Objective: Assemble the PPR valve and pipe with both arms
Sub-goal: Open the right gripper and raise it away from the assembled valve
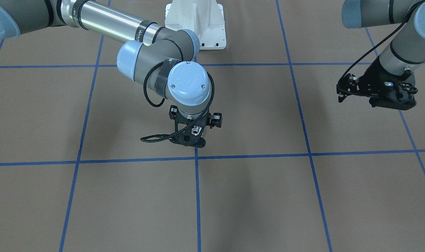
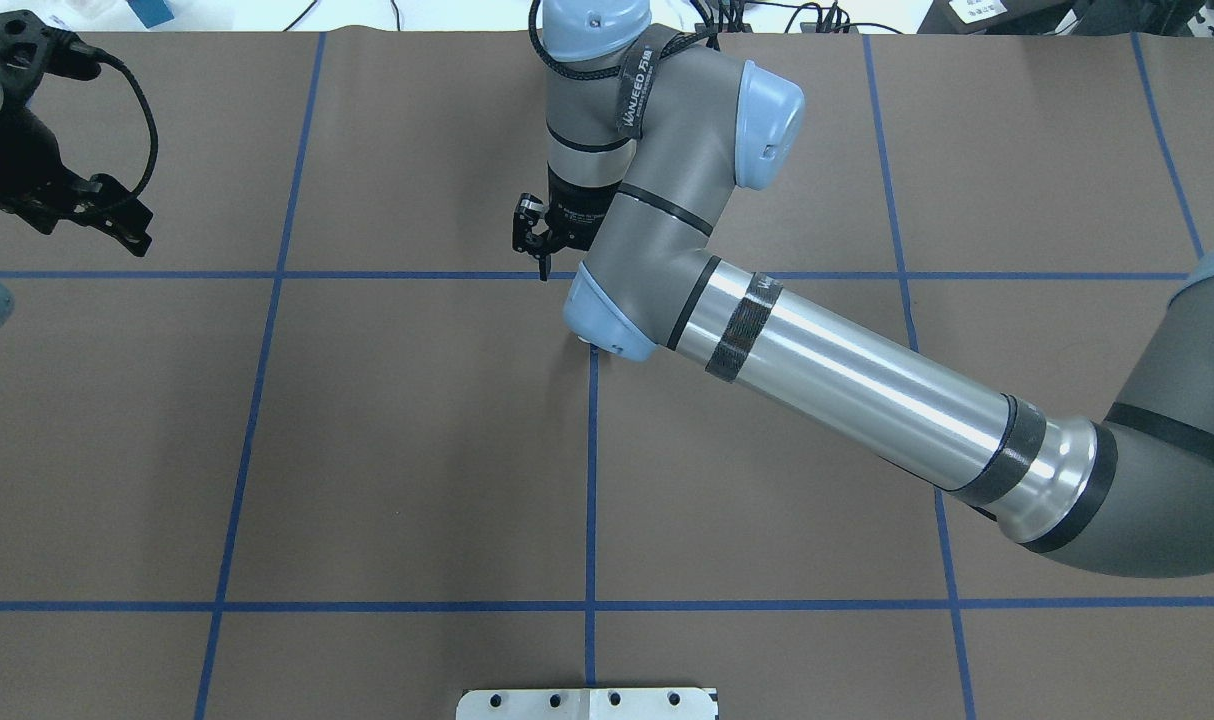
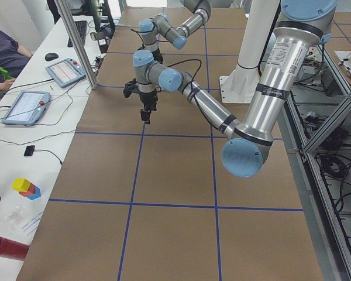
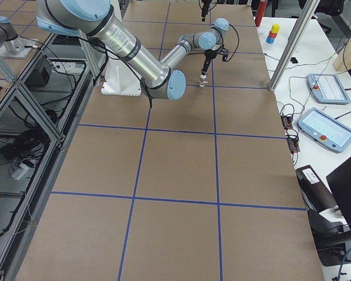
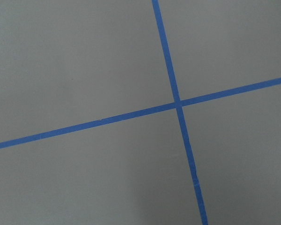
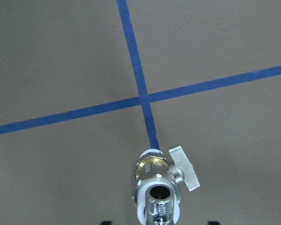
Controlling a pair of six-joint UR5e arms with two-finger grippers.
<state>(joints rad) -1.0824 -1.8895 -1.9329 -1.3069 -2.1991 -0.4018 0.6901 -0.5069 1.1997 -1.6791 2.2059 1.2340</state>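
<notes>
In the right wrist view the PPR valve (image 6: 152, 169) stands upright under the camera, on a blue tape line. It has white collars, a brass and silver middle, and a side handle tab (image 6: 183, 168). The pipe (image 6: 160, 207), a short silvery threaded stub with a round mouth, sits in the valve's upper collar. My right gripper (image 6: 159, 223) points straight down over it. Its jaws show only as two black tips at the bottom edge, apart from the valve on each side. It also shows in the front view (image 1: 189, 139). My left gripper (image 1: 345, 92) hangs empty and open far off at the table's side.
The brown table is marked with a blue tape grid (image 2: 592, 450). The white pedestal base (image 1: 198, 24) stands at the robot's edge. A side bench holds tablets (image 3: 23, 105), coloured blocks (image 3: 26, 187) and a red cylinder (image 3: 6, 249). A metal post (image 3: 76, 44) stands at the table's edge.
</notes>
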